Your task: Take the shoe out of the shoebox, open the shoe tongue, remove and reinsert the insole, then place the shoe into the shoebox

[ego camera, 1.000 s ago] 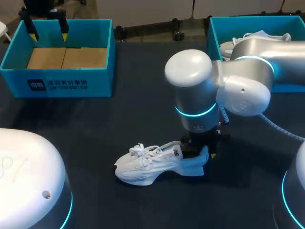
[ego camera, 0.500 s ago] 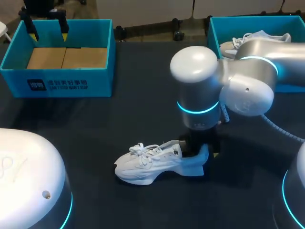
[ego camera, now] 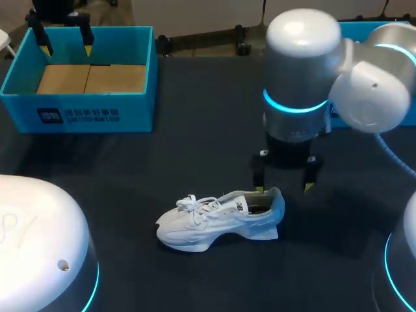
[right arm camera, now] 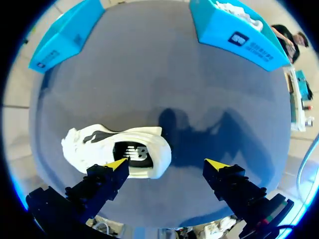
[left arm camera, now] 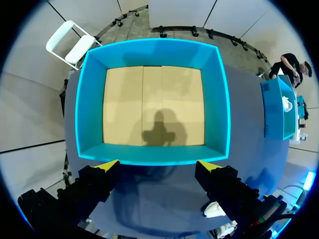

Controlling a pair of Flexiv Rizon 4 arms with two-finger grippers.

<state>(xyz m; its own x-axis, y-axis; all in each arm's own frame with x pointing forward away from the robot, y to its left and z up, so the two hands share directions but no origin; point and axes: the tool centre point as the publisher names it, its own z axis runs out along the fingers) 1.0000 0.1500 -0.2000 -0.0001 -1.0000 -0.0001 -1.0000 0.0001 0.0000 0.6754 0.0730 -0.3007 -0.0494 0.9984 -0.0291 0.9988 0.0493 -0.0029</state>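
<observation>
Nearest to me is the white shoe (ego camera: 218, 221). It stands on its sole on the dark table (ego camera: 195, 149), outside any box, with the toe toward my left side and the heel toward my right. The laces lie loose over the tongue. In the right wrist view I look down into the heel opening, and a dark insole (right arm camera: 132, 152) with a pale mark is lying inside.

Just above the heel of the shoe hangs my right gripper (ego camera: 283, 189). Its fingers are spread wide and hold nothing. One yellow tip is over the heel collar and the other is past the heel, over bare table. I see no contact with the shoe.

Far behind the toe of the shoe, on my left, is an open blue shoebox (ego camera: 94, 117) with only a cardboard floor. My left gripper (ego camera: 65, 49) hangs over its near side, also spread and without load. Far behind the heel, on my right, a second blue box (right arm camera: 234, 35) holds something white.

I judge that the first step is done, because the shoe is out. Whether the tongue and insole steps are finished, I cannot tell. Putting the shoe into the shoebox surely remains.
</observation>
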